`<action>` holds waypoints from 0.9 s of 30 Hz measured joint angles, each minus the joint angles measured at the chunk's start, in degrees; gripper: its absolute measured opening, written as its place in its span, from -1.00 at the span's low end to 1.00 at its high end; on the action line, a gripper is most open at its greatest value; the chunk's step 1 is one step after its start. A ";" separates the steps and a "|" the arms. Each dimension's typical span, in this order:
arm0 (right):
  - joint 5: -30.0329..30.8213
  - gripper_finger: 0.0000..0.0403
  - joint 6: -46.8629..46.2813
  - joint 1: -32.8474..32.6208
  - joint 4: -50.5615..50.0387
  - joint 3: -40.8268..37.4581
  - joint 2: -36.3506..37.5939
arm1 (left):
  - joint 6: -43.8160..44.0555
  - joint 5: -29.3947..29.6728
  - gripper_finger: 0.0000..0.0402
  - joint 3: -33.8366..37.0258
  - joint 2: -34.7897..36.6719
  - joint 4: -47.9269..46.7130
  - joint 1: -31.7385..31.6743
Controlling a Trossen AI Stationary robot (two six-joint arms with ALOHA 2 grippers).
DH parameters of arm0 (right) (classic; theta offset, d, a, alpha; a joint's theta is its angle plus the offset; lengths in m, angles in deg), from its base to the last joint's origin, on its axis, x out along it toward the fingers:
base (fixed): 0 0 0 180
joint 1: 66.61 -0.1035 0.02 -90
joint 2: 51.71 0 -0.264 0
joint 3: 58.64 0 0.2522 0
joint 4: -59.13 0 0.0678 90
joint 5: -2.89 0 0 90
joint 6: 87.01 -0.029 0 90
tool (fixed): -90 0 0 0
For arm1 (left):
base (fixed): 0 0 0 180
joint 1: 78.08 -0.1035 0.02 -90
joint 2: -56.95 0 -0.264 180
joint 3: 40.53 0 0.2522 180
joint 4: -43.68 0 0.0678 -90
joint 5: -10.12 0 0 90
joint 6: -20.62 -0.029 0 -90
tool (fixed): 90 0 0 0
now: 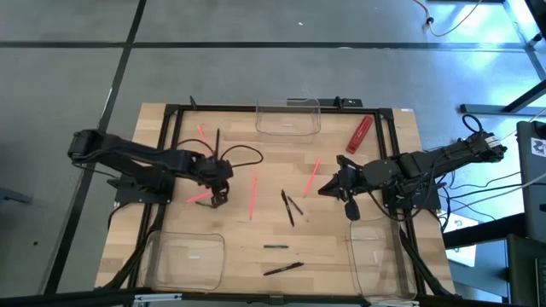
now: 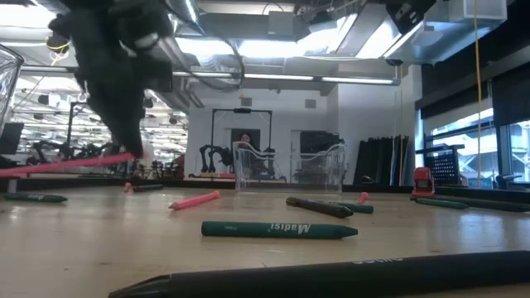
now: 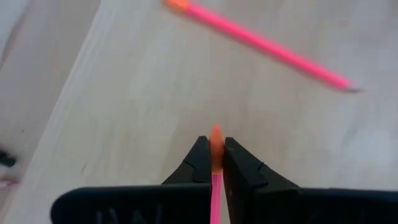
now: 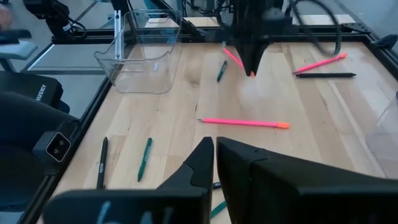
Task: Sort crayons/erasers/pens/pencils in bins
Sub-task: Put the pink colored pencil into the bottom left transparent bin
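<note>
Pink is the pencil (image 3: 216,163) that the left gripper (image 3: 216,163) holds. Its jaws are shut tight on it, just above the counter (image 1: 256,230) near the left edge.

Near the front edge lie a black pen (image 1: 282,269) and a green crayon (image 1: 274,246). Two clear bins (image 1: 183,258) sit at the front corners, and both look empty. In the middle of the counter lie another long pink pencil (image 1: 252,195) and two dark sticks (image 1: 291,206). A third bin (image 1: 288,117) stands at the far edge, with a red block (image 1: 359,133) near the far right corner.

The right gripper (image 4: 214,163) waits over the right side. Its jaws are almost closed and hold nothing.

I think the step now is picking up the pink pencil. Next, the left arm should carry it over a bin, maybe the front left one, and let go.
</note>
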 joint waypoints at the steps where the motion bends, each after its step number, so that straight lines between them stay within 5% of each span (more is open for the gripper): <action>1: -0.01 -0.88 0.21 0.00 0.00 0.00 0.00 | -0.03 -0.20 -0.98 -0.02 1.54 0.02 0.43; 11: 0.03 -0.88 0.32 0.00 0.04 0.00 0.00 | -0.46 -0.54 -0.96 -3.54 15.39 -3.12 6.40; 18: 0.05 -0.88 0.34 0.00 0.15 0.00 0.00 | 0.40 -0.32 -0.96 -9.12 17.73 -4.44 13.72; 27: 0.07 -0.88 0.32 0.00 0.15 0.00 0.00 | 17.94 -0.07 -0.96 -10.55 17.63 -3.90 27.57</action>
